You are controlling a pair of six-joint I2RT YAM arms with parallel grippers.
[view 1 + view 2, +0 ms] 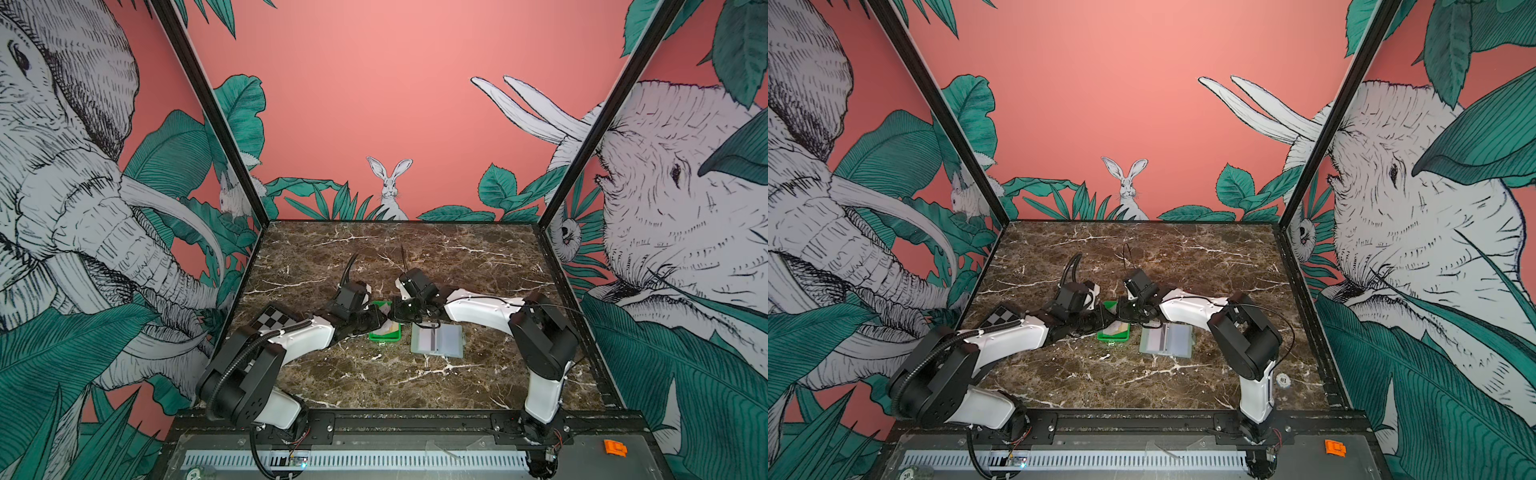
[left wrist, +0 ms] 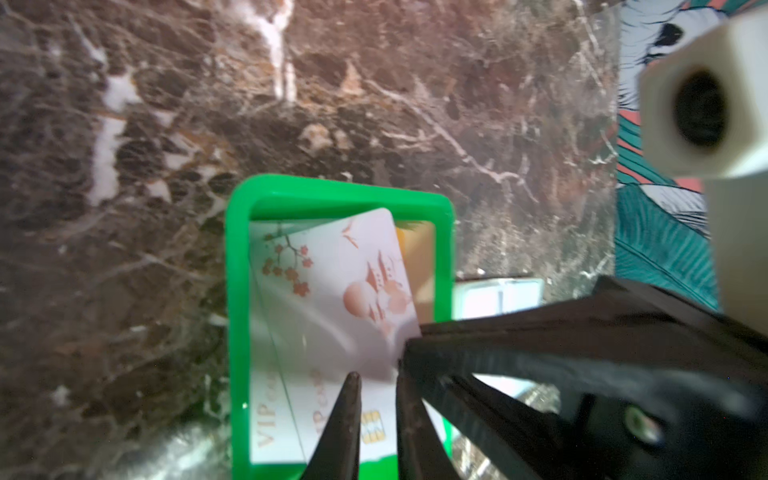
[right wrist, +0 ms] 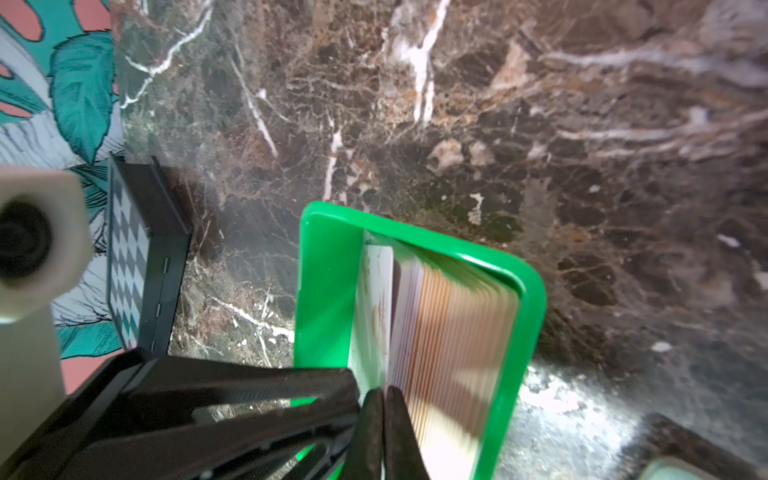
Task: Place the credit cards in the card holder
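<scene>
The credit cards [image 2: 270,419] lie stacked in a bright green tray [image 2: 237,291], which both top views show at mid-table [image 1: 384,337]. One white card with pink blossoms [image 2: 345,282] stands tilted up out of the stack. My right gripper [image 3: 385,395] is shut on that card's edge [image 3: 374,299]. The left gripper [image 2: 376,374] hovers at the same card's lower edge, its jaws a narrow gap apart with nothing between them. In both top views the two grippers meet tip to tip over the tray [image 1: 388,318]. The card holder [image 1: 436,338] lies open just right of the tray.
A black checkerboard block [image 1: 276,318] sits to the left of the tray, behind the left arm. A white round token [image 1: 1282,379] lies by the right arm's base. Patterned walls close in the brown marble table [image 1: 374,386] on three sides.
</scene>
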